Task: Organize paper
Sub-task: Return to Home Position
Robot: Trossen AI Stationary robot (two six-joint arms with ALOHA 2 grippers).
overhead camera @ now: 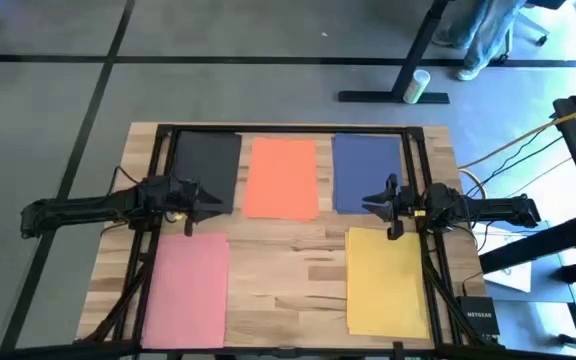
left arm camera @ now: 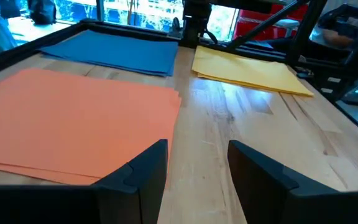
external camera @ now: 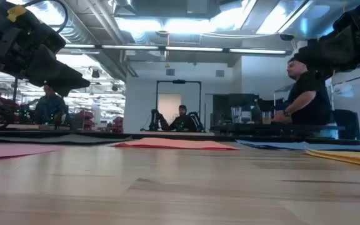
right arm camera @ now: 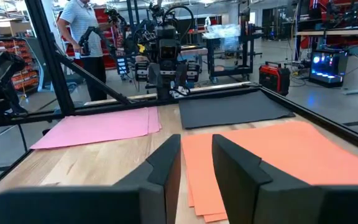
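Five paper stacks lie flat on the wooden table: black (overhead camera: 207,168), orange-red (overhead camera: 282,178) and navy blue (overhead camera: 366,172) along the far side, pink (overhead camera: 187,288) at near left, yellow (overhead camera: 386,282) at near right. My left gripper (overhead camera: 214,205) hovers open between the black and pink paper, its fingers (left arm camera: 146,169) pointing toward the orange-red sheets (left arm camera: 73,124). My right gripper (overhead camera: 378,206) hovers open near the blue paper's near edge, above the yellow paper's far edge, fingers (right arm camera: 166,165) toward the orange-red sheets (right arm camera: 278,155). Both hold nothing.
A black metal frame (overhead camera: 288,129) runs along the table's far edge and down both sides. Bare wood (overhead camera: 288,270) lies between the pink and yellow stacks. A router (overhead camera: 473,318) sits off the table's near right corner. People stand in the room beyond.
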